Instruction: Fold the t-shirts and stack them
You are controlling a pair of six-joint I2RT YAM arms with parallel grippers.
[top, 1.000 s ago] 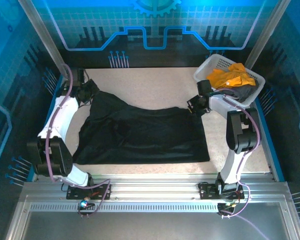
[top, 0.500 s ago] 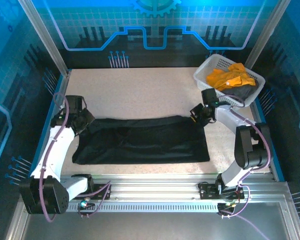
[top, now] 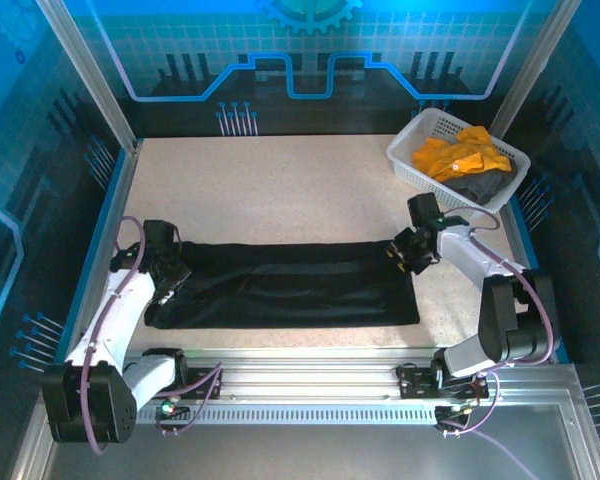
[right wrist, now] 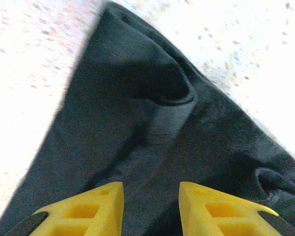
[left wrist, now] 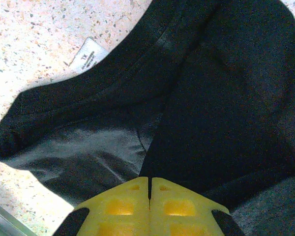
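The black t-shirt (top: 280, 285) lies folded into a long band across the front of the table. At its left end my left gripper (top: 170, 272) is a little above the table; the left wrist view shows the yellow fingers (left wrist: 118, 206) pressed together with black fabric (left wrist: 211, 98) running into the seam between them. Over the band's right end my right gripper (top: 405, 255) is open, its fingers (right wrist: 88, 209) apart above the cloth (right wrist: 128, 98) with nothing pinched. The orange-yellow t-shirt (top: 460, 155) and the dark grey t-shirt (top: 480, 187) lie in the basket.
The white lattice basket (top: 410, 150) stands at the back right corner. A white size label (left wrist: 88, 54) pokes out from under the shirt's collar. Bare speckled table (top: 280, 190) stretches behind the shirt. Blue rails edge the table left and right.
Both grippers have pulled the shirt's far edge toward the front, folding it from a wide spread into a narrow band. The left arm has come down nearer the table.
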